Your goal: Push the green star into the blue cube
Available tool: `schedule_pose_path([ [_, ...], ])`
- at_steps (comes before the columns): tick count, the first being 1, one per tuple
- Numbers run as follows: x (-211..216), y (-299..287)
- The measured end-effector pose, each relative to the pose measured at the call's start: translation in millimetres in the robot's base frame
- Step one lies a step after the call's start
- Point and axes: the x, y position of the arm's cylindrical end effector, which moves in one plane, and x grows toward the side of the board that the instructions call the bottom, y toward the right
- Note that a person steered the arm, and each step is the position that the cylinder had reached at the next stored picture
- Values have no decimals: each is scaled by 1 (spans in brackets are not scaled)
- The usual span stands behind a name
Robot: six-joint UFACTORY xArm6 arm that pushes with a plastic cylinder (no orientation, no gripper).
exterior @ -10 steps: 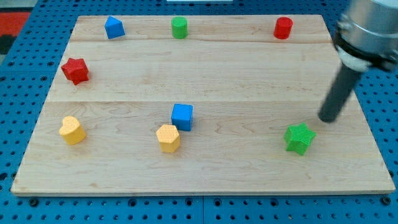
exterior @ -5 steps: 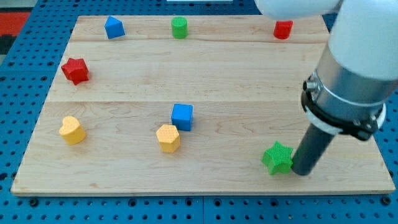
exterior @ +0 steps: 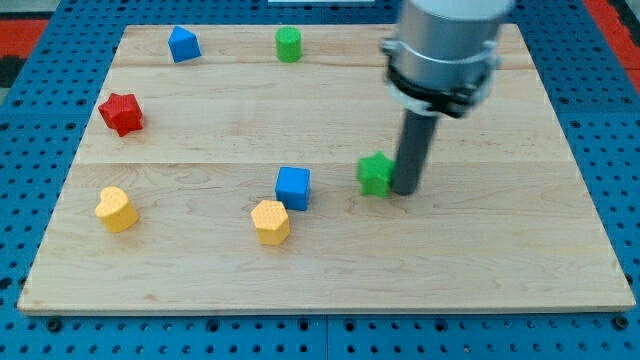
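One upright rod, my tip (exterior: 405, 191) touching green star (exterior: 375, 173) R side.

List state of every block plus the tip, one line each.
green star: resting flat, short of blue cube
my tip: against the star's right side
blue cube: beside yellow hexagon block
yellow hexagon block: untouched
yellow heart: alone
red star: alone
blue block: top edge
green cylinder: upright

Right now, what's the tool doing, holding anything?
No gripper, just a rod: my tip holds nothing and sits against the green star's right side; the blue cube lies apart to the star's left.
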Motion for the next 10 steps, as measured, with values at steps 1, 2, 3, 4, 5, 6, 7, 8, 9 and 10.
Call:
schedule_pose_path([
  [1, -6, -20],
  [2, -39, -57],
  [3, -47, -26],
  [4, -72, 2],
  [5, -85, -23],
  [6, -85, -54],
  [7, -91, -71],
  [8, -96, -84],
  [9, -87, -90],
  [10, -63, -90],
])
